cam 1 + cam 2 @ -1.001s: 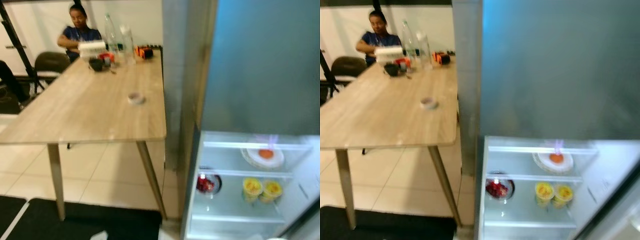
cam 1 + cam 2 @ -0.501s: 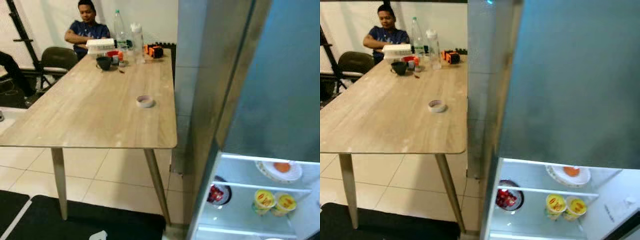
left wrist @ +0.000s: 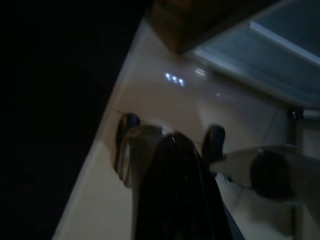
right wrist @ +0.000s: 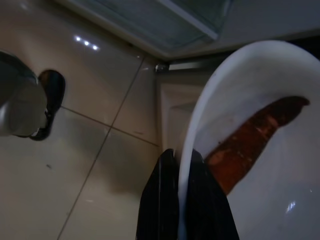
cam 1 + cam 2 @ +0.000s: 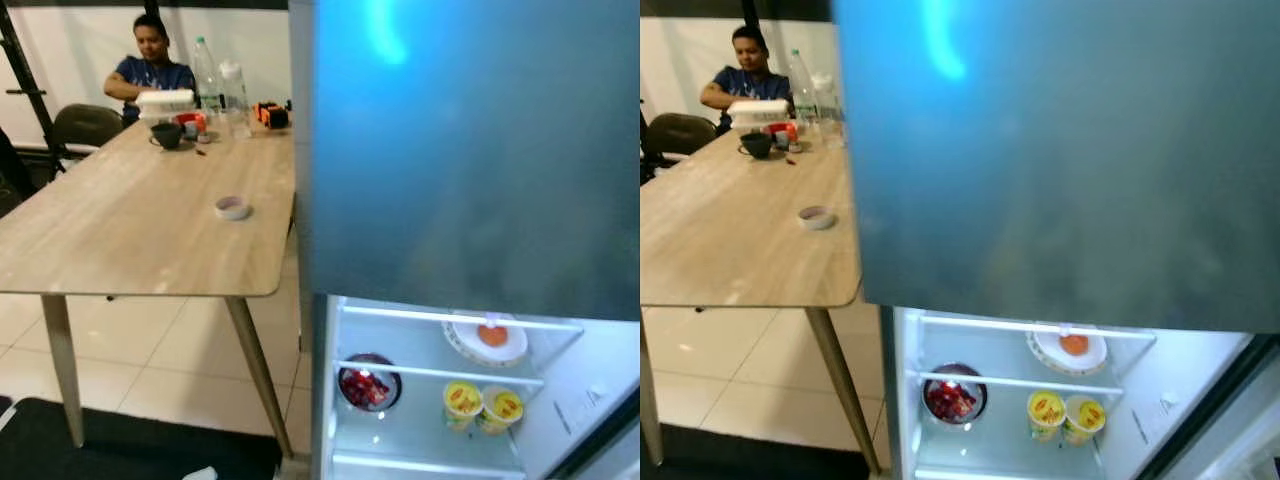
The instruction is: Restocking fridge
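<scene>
Pinching the rim of a white bowl (image 4: 260, 130) with something reddish-brown inside, the right gripper (image 4: 186, 200) has its fingers (image 4: 160, 200) clenched on it above the tiled floor (image 4: 75, 150); the left gripper (image 3: 175, 200) fingers seem pressed together, empty. Since half a second ago the view has swung, so the fridge (image 5: 470, 150) door now hides more of the counter (image 5: 140, 230). Its lit shelves hold a plate (image 5: 485, 340), a dark bowl (image 5: 369, 385) and two yellow cups (image 5: 463, 400).
</scene>
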`<state>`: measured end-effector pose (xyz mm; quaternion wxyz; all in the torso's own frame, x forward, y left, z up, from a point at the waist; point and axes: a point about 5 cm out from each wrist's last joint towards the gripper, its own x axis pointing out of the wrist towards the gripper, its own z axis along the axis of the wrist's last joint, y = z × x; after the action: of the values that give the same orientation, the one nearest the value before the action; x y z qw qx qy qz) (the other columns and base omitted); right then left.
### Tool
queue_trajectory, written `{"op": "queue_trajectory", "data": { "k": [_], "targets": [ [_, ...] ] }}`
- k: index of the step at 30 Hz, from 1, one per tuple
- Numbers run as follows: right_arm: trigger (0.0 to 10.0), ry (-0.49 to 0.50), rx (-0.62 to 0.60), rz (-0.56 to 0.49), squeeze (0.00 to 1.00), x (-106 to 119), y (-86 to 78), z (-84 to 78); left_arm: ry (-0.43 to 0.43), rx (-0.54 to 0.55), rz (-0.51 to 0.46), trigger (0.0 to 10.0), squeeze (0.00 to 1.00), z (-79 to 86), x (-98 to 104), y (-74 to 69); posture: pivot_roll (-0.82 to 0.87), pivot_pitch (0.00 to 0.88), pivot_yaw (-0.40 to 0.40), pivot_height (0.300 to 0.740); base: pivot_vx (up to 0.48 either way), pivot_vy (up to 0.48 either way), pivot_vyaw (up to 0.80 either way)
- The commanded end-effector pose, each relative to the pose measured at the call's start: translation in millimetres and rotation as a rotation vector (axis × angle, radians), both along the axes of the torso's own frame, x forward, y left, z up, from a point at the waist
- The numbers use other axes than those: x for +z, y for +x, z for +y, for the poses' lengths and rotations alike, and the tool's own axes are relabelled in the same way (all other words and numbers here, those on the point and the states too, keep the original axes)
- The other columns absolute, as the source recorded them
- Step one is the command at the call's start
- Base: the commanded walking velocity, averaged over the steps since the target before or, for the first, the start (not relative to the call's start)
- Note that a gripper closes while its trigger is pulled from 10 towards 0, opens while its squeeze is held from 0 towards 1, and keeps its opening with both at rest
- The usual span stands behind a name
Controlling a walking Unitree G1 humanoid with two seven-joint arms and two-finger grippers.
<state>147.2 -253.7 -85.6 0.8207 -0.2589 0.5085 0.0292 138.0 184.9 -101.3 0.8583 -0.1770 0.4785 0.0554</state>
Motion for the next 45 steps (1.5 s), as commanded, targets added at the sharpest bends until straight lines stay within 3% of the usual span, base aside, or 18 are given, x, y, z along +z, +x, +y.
{"op": "queue_trajectory", "data": {
  "k": [1, 9, 14, 18, 19, 21, 28, 31, 45],
  "targets": [
    [10.0, 0.000, -0.001, -0.022, 0.00, 2, 4.2, -0.9, 0.012, 0.015, -0.005, 10.0, 0.00, 3.7, 1, 1.6, -0.09, 0.000, -0.002, 0.740, 0.000, 0.000, 0.00],
    [10.0, -0.004, 0.095, -0.029, 0.00, 3, 10.1, 6.2, -0.004, 0.034, -0.034, 10.0, 0.00, 3.1, 3, 6.4, -0.09, 0.000, -0.002, 0.740, 0.000, 0.000, 0.00],
    [10.0, 0.007, 0.254, -0.070, 0.00, 8, 30.6, 23.6, -0.028, 0.042, -0.139, 10.0, 0.00, 1.5, 15, 33.2, -0.09, 0.000, -0.002, 0.740, 0.000, 0.000, 0.00],
    [10.0, -0.011, 0.390, -0.130, 0.00, 19, 55.4, 38.0, 0.015, -0.148, -0.227, 10.0, 0.00, -10.0, 27, 57.6, -0.09, 0.000, -0.002, 0.740, 0.000, 0.000, 0.00],
    [10.0, -0.011, 0.390, -0.130, 0.00, 19, 55.4, 38.0, 0.015, -0.148, -0.227, 10.0, 0.00, -10.0, 27, 57.6, -0.09, 0.000, -0.002, 0.740, 0.000, 0.000, 0.00],
    [10.0, -0.028, 0.450, -0.177, 0.00, 29, 73.9, 43.5, 0.049, -0.268, -0.293, 10.0, 0.00, -19.3, 37, 76.0, -0.09, 0.000, -0.002, 0.740, 0.000, 0.000, 0.00],
    [10.0, -0.043, 0.520, -0.240, 0.00, 45, 97.0, 47.2, 0.101, -0.469, -0.395, 10.0, 0.00, -37.4, 53, 98.6, -0.09, 0.000, -0.005, 0.740, 0.000, 0.000, 0.00],
    [10.0, -0.050, 0.540, -0.253, 0.00, 47, 100.2, 48.5, 0.065, -0.490, -0.427, 10.0, 0.00, -43.0, 57, 103.8, -0.09, 0.000, -0.005, 0.740, 0.000, -0.127, 0.00],
    [10.0, -0.058, 0.558, -0.271, 0.00, 50, 104.7, 51.6, 0.062, -0.667, -0.546, 10.0, 0.00, -64.2, 75, 122.1, -0.09, 0.000, -0.005, 0.740, 0.000, -0.254, 0.00]
  ]
}}
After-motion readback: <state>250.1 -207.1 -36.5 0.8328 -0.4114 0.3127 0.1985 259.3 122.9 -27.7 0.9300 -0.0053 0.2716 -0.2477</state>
